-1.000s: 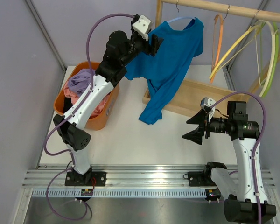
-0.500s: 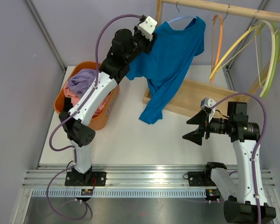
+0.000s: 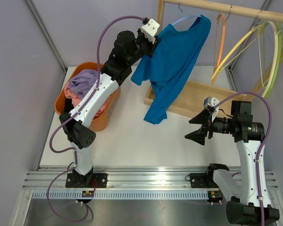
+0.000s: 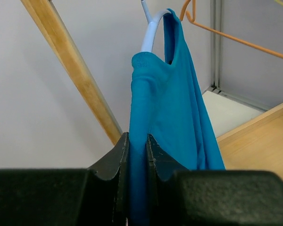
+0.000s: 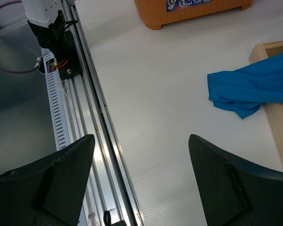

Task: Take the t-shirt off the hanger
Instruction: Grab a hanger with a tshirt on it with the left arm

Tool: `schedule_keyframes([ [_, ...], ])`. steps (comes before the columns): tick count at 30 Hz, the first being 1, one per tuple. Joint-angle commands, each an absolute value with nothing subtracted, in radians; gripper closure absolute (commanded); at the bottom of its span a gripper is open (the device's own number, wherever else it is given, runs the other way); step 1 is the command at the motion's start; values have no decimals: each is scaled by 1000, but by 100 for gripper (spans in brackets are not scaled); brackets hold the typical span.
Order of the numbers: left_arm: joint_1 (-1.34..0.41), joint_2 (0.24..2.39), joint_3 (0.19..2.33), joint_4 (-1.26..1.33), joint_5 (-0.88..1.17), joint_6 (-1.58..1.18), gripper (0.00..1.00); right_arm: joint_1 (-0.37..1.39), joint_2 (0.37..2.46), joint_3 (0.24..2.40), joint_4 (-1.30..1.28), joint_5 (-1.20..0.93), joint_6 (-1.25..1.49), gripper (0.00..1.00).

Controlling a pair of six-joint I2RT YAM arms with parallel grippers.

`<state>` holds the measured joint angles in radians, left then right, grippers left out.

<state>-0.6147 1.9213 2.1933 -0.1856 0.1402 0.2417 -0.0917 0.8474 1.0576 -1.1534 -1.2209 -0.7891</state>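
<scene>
Left gripper (image 4: 137, 143): jaws clamping the teal t-shirt (image 4: 179, 113) at its shoulder.
Right gripper (image 5: 140, 141): idling, jaws gaping, holding nothing.
Progress: t-shirt hanging on the pale-blue hanger (image 4: 150, 33); the pull-off is pending.

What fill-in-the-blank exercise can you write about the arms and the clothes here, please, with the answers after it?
1. The left gripper is closed on the ______ t-shirt.
2. The t-shirt's hanger hangs from a ______ rail.
3. The right gripper is ______ and holds nothing.
4. The basket of clothes is ______ in colour.

Missing words: blue; wooden; open; orange.
</scene>
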Motion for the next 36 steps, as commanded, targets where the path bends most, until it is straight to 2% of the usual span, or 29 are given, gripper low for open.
schedule_keyframes([
  [1, -630, 1861, 2166, -71, 250, 152, 100, -87, 854, 1144, -1173, -1233, -798, 12],
  [12, -667, 1825, 2164, 67, 247, 5, 100, -87, 920, 1394, -1235, -1209, -730, 12],
  [36, -804, 1839, 2256, 115, 31, 259, 100, -87, 931, 1408, -974, -1209, -427, 13],
])
